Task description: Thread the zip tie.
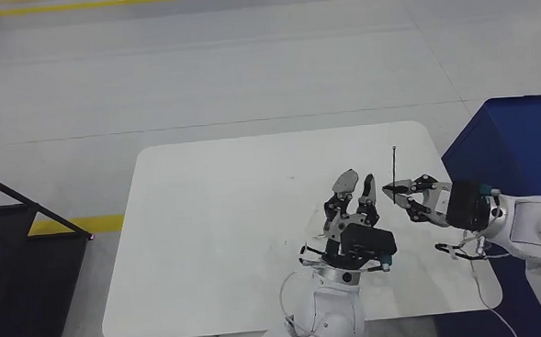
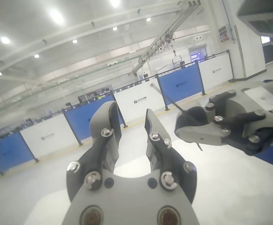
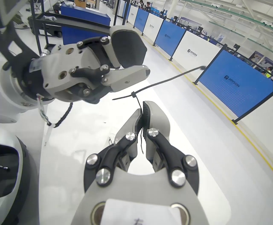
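Note:
A thin black zip tie [image 3: 168, 80] is pinched between the fingers of my right gripper [image 3: 142, 113], which is shut on it. Its long strap slants away from the fingertips, and a small block [image 3: 133, 94] sits on it just beyond them. A short end hangs back between the fingers. In the top view the zip tie [image 1: 394, 167] sticks out from the right gripper [image 1: 393, 193] above the right part of the white table [image 1: 218, 226]. My left gripper [image 1: 356, 188] stands open close beside it, with nothing between its fingers [image 2: 113, 119]. The strap [image 2: 168, 98] passes just off its side.
A blue bin [image 1: 518, 146] stands off the table's right edge, close to the right arm. A black frame [image 1: 24, 209] slants at the left. The table's left and far parts are bare white surface.

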You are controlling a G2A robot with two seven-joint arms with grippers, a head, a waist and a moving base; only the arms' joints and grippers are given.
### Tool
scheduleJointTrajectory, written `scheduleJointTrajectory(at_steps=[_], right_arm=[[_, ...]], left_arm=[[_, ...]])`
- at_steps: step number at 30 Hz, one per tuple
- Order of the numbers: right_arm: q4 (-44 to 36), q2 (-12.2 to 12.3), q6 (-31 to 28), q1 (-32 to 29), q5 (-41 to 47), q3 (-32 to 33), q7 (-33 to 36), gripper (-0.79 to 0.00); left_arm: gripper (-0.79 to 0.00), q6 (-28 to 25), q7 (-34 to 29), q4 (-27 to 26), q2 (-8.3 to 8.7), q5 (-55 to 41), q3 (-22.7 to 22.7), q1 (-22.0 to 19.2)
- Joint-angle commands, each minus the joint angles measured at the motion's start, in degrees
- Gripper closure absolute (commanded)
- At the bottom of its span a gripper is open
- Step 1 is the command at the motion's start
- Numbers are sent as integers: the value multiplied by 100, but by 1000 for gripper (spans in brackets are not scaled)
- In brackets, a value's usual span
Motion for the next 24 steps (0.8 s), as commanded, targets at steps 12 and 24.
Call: scheduleJointTrajectory(at_steps=[12, 24], right_arm=[[-139, 154, 0, 35, 552, -149, 282, 0], [-66, 318, 0, 181, 1321, -306, 782, 0]], left_arm=[[-785, -342, 32, -208, 36, -402, -264, 184], [-785, -1851, -1474, -2155, 144, -4755, -1058, 683]])
